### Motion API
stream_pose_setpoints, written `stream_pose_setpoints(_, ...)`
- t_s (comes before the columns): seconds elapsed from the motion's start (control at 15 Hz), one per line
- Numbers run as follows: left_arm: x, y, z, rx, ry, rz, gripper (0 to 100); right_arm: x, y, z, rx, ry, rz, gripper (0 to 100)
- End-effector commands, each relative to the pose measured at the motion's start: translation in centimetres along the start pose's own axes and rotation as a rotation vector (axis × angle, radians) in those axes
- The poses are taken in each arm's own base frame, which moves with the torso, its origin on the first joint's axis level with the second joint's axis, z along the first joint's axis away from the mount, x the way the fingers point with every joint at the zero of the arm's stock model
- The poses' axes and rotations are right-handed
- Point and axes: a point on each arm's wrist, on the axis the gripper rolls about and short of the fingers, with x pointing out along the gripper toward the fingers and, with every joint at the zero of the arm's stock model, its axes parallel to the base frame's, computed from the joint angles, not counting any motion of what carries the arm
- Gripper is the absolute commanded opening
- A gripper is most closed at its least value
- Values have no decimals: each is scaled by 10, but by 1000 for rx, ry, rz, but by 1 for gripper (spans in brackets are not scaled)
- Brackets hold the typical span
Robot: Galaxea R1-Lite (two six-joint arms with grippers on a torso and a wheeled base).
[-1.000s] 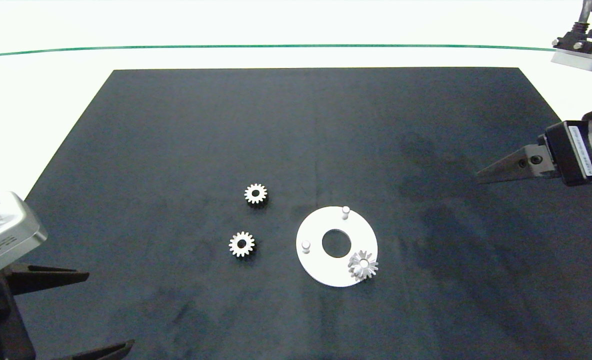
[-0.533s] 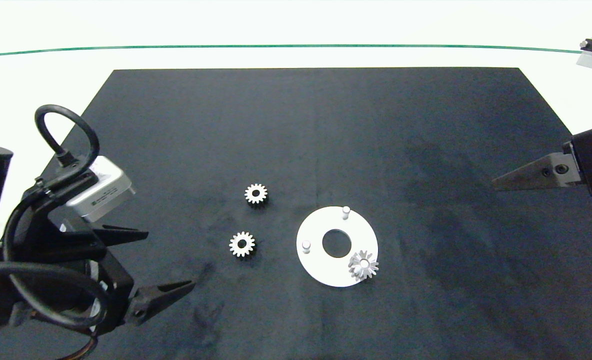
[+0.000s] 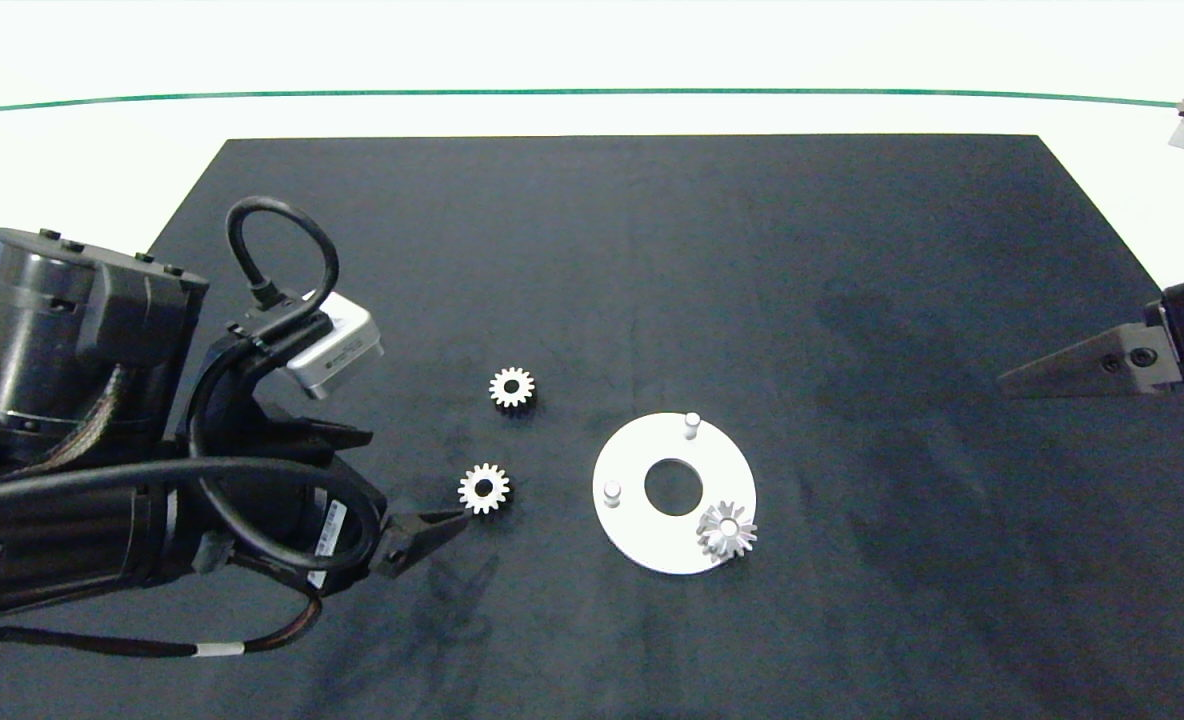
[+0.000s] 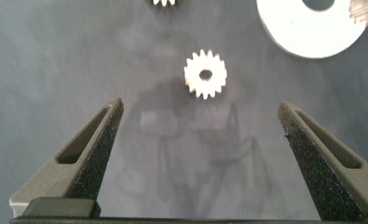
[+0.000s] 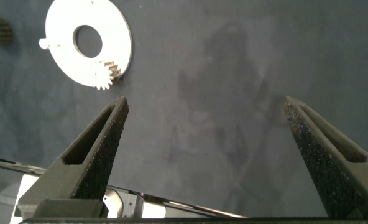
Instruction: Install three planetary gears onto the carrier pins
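- Flat white round disc (image 3: 632,530) with a large centre hole, lying on the dark matte mat (image 3: 652,250); landmark for everything below.
- Two short white-grey carrier pins standing bare on the disc: one (image 3: 692,424) at its far rim, one (image 3: 612,492) at its rim on the left arm's side.
- One small silver-white toothed planetary gear (image 3: 726,530) seated on the disc at its near rim on the right arm's side, overhanging the edge slightly; third pin hidden under it.
- Second small silver-white gear (image 3: 484,489) flat on the mat, near the disc on the left arm's side, apart from it.
- Third small silver-white gear (image 3: 512,388) flat on the mat, farther back than the second and also to that side of the disc.
- Left gripper (image 4: 199,127) low over the mat beside the second gear, on the side away from the disc; grey fingers (image 4: 97,146) spread wide, gripping nothing, gear just ahead of the fingertips and untouched.
- Right gripper (image 5: 206,124) well apart from the disc at the mat's right edge; fingers (image 5: 324,149) spread wide, nothing between them.
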Motion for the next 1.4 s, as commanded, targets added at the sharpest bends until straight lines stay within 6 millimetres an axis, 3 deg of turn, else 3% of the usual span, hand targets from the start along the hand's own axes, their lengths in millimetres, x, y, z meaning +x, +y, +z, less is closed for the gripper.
stream_pose_setpoints(0.07,10,-9,2,31,27,7,100,-2,-4,-3,10,-2,0,100)
stream_pose_setpoints(0.27,19,-19,-12,53,63,7,100,-2,-6,-4,16,3,10,100)
stream_pose_setpoints(0.53,43,-32,-11,67,6,18,100,-4,-7,-4,23,-2,14,100)
stream_pose_setpoints(1.4,71,-34,-17,72,43,73,100,-4,-9,-7,26,2,20,100)
